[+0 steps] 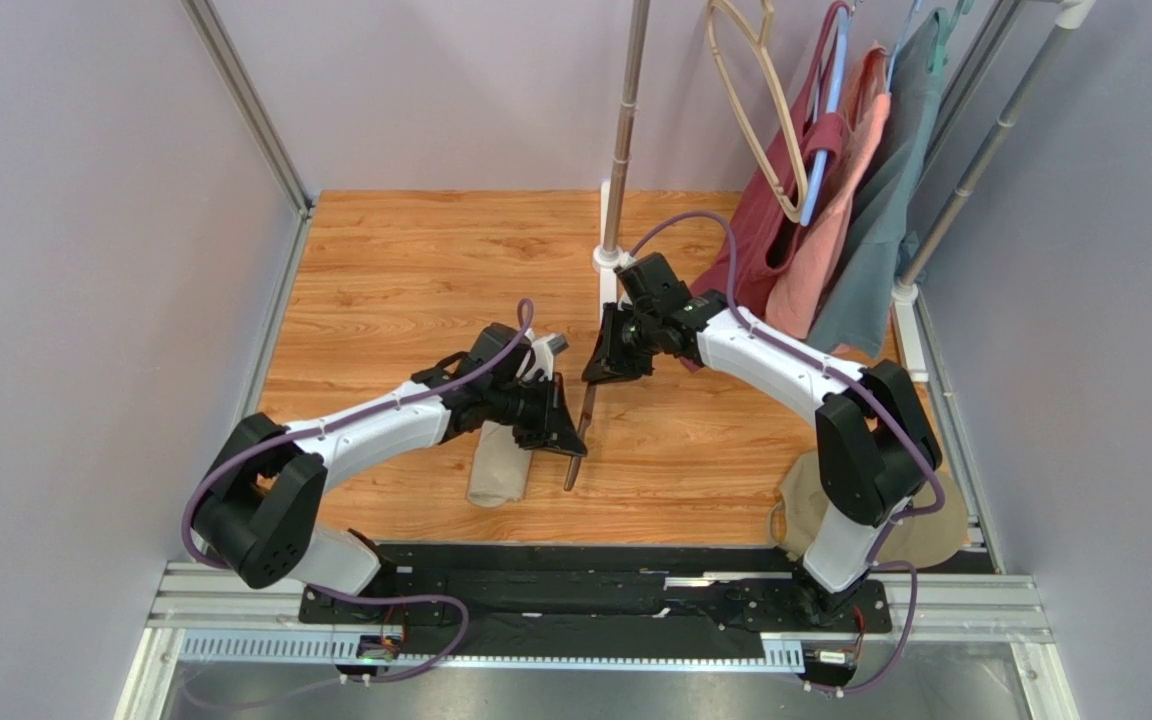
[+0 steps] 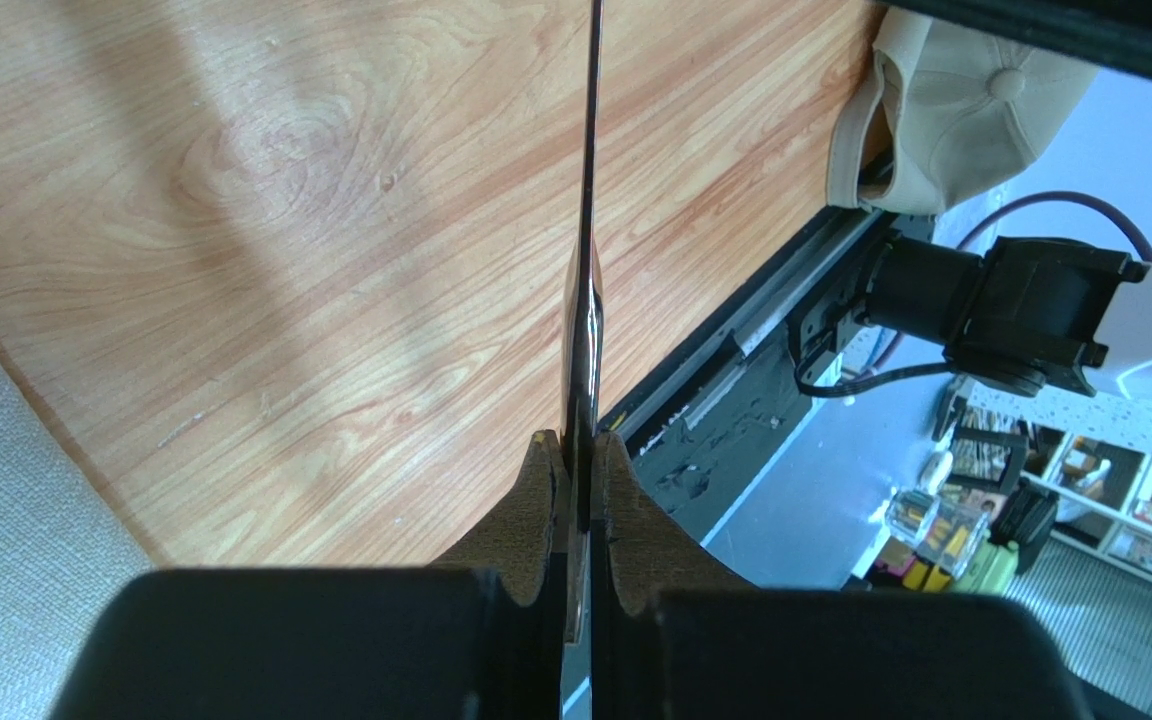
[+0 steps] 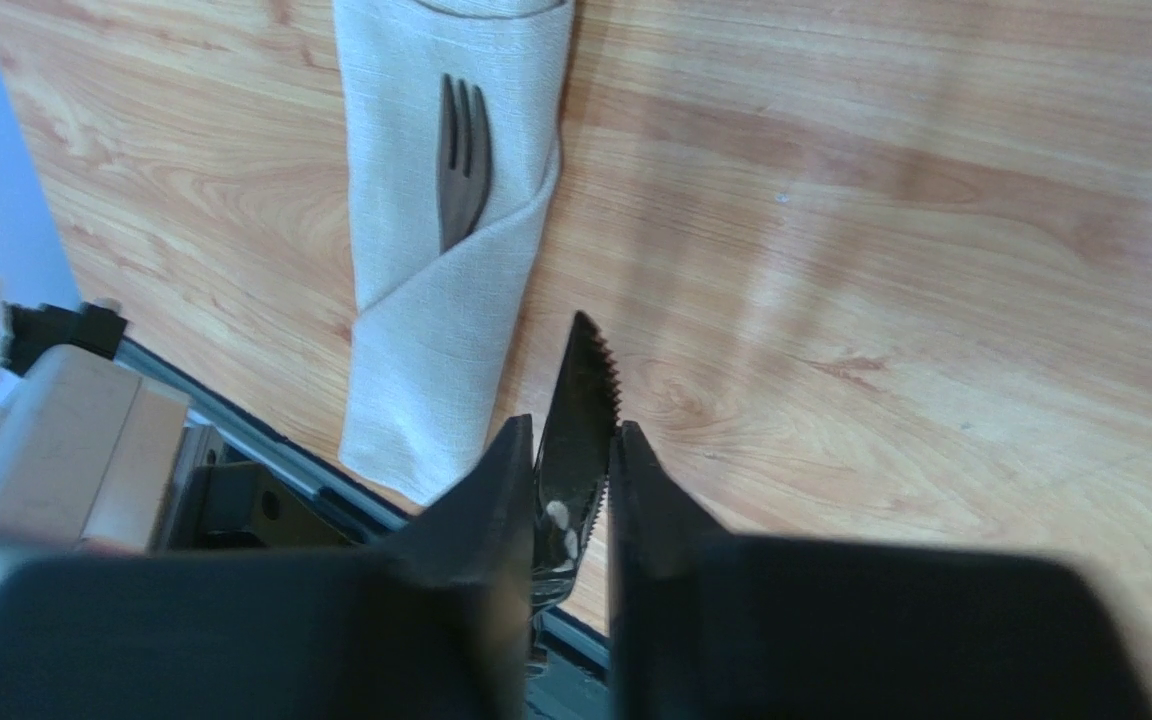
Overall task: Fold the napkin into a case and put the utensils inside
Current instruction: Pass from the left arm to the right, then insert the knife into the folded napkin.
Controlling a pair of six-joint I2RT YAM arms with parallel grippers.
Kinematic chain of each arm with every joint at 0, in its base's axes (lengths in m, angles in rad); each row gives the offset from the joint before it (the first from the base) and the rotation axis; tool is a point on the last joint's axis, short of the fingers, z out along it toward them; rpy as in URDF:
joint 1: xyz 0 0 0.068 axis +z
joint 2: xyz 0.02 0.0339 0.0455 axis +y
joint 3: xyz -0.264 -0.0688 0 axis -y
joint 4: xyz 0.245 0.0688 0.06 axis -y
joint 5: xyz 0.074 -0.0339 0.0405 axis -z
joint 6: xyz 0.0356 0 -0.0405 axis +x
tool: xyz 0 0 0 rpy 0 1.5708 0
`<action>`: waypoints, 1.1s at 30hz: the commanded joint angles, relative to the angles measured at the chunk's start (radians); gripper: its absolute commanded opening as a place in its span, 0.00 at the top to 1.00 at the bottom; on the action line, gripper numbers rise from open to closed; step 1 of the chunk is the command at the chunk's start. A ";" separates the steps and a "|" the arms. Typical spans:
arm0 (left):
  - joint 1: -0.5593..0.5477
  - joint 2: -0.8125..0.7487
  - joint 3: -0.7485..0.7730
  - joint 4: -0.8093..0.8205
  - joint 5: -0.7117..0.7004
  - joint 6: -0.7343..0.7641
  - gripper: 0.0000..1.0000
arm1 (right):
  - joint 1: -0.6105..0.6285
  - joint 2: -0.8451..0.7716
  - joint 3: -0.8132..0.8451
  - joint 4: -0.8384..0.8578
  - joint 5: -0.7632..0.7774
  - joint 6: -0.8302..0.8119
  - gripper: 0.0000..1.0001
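While the left hand [image 2: 579, 453] clamps the stiff, likely slick knife [image 3: 582, 393], the right hand [image 3: 572, 435] flanks its blade, grip unclear; the flats suit pinching.

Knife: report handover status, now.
Left fingers shut on knife. Right fingers flank its blade, grip unclear. Case lies flat, fork inside. No obstruction seen.

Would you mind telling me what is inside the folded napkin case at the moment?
A fork sits in the case: its tines and neck show above the diagonal fold, while the handle is hidden under the cloth. Whether anything else lies deeper inside cannot be seen.
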 commanded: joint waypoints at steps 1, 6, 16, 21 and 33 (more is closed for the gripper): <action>0.008 -0.045 0.009 -0.004 -0.008 0.011 1.00 | 0.003 0.017 0.049 0.044 -0.016 0.016 1.00; 0.061 -0.154 -0.023 -0.143 -0.199 -0.019 0.68 | 0.012 0.037 0.107 0.033 0.067 0.071 1.00; 0.094 -0.432 -0.201 -0.334 -0.563 -0.239 0.96 | 0.074 0.341 0.655 -0.203 0.307 0.078 1.00; 0.097 -0.426 -0.262 -0.286 -0.549 -0.253 1.00 | 0.091 0.496 0.911 -0.275 0.401 0.043 1.00; 0.097 -0.439 -0.319 -0.257 -0.549 -0.263 1.00 | 0.138 0.663 1.109 -0.275 0.449 -0.004 1.00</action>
